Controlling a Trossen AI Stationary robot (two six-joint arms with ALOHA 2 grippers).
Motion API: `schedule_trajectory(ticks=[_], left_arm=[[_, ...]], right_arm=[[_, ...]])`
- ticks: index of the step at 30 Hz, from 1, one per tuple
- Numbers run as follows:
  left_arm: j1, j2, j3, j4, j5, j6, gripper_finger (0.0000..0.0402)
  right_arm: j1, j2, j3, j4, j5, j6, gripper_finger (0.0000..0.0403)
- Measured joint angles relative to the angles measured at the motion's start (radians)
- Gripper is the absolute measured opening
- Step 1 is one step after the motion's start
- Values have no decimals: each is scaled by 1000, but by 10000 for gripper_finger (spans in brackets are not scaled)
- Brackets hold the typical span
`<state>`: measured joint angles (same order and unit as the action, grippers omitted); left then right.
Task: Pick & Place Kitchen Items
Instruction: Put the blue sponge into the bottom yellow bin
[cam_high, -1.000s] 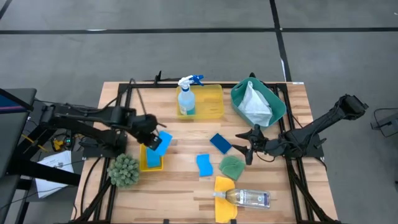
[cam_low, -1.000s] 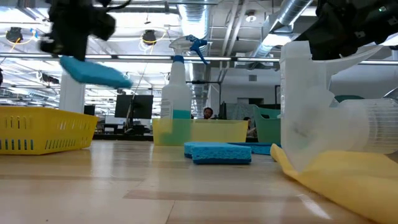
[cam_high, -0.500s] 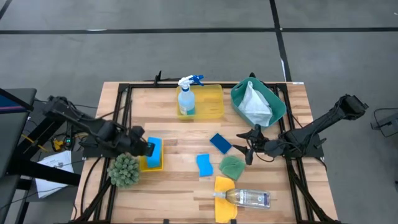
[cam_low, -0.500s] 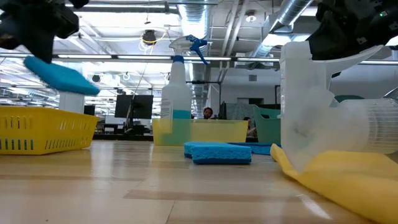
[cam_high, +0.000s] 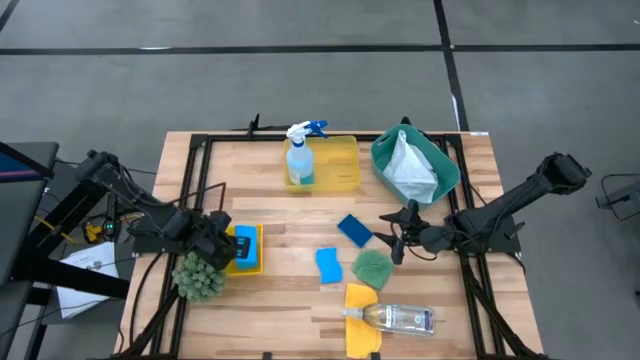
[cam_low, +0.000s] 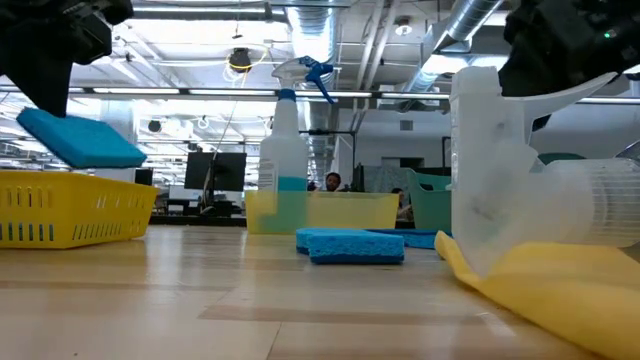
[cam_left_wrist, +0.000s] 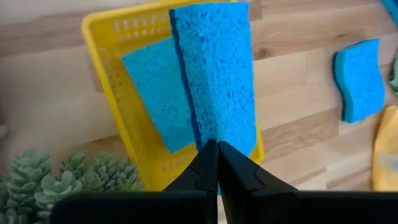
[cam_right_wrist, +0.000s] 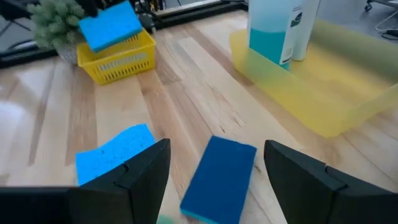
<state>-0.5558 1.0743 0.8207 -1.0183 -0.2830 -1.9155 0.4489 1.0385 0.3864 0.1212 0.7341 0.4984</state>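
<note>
High view: left pincer (cam_high: 228, 246) sits over the small yellow basket (cam_high: 254, 267) at the left side of the desk (cam_high: 300, 300), just beside the spiky green ball (cam_high: 199, 274). Left wrist view shows its fingers pressed fully together on the edge of a blue sponge (cam_left_wrist: 214, 74), held above the basket; a second blue sponge (cam_left_wrist: 158, 99) lies inside the basket beneath it. Low view: the held sponge hangs tilted, clear of the basket rim.

Right pincer (cam_high: 390, 238) is near the desk's middle right, fingers spread wide, holding nothing. In the right wrist view a dark blue sponge (cam_right_wrist: 221, 168) lies on the desk between its fingers, with a lighter blue sponge (cam_right_wrist: 115, 152) beside.

Elsewhere on the desk:
- spray bottle (cam_high: 299, 155) with blue liquid, upright in the pale yellow tray (cam_high: 340, 170) at the far edge
- white cloth (cam_high: 408, 165) in the teal bin (cam_high: 445, 170), far right
- green cloth (cam_high: 373, 268) near the light sponge
- clear bottle (cam_high: 400, 318) lying on its side, overlapping the yellow cloth (cam_high: 360, 300), near edge
</note>
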Motion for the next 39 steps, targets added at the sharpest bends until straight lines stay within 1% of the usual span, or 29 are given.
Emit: schedule_trajectory(ticks=[9,13,17,20,26,39], left_arm=[[-38,67,0,-14,-1,-77,0],[-42,97,-4,-7,-1,-86,0],[-37,94,-79,121,1,-87,0],[-29,72,-123,170,0,-87,0],[-29,31,-149,170,1,-90,0],[-35,26,-149,162,6,-80,0]], right_arm=[[-38,77,1,39,-22,0,250],[-49,98,1,48,-28,0,250],[-53,102,1,55,-30,0,250],[-53,100,1,65,-31,-1,250],[-52,99,1,82,-31,-9,250],[-52,99,1,96,-31,-27,250]])
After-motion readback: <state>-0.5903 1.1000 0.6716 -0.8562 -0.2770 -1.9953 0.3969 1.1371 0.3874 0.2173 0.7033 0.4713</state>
